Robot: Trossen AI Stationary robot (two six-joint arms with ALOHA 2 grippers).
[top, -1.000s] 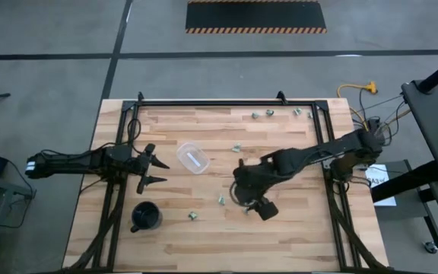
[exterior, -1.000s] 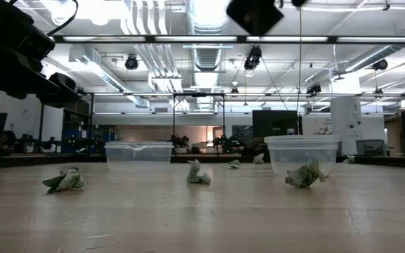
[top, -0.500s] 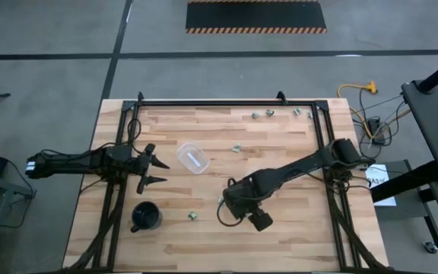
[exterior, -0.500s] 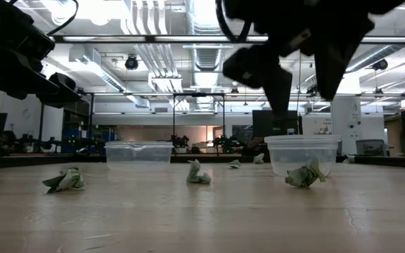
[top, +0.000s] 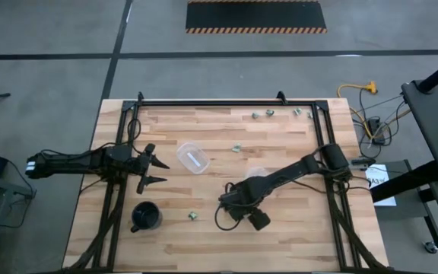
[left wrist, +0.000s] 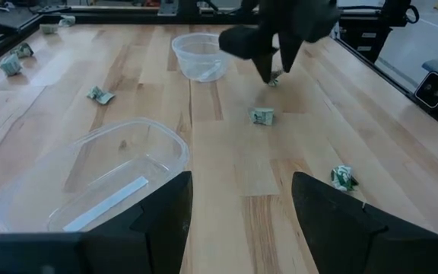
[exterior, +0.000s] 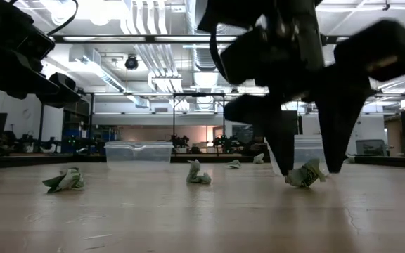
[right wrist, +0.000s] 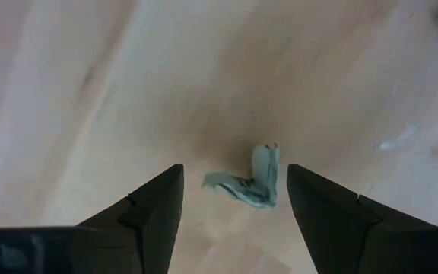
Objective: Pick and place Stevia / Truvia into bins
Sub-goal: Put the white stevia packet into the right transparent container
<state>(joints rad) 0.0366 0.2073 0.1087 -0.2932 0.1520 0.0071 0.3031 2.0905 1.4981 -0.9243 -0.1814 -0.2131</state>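
Hovering low over the wooden table [top: 280, 236], the right gripper [exterior: 306, 165] has its fingers spread wide either side of a crumpled green-and-white Stevia packet [right wrist: 248, 183], which lies on the wood between the tips, not pinched. One clear bin [top: 192, 157] sits mid-table, the other clear bin [top: 255, 173] is right beside that arm. More packets are scattered along the far edge [top: 268, 114] and one near the black cup [top: 145, 216]. The left gripper [top: 155, 167] waits at the left, fingers spread too.
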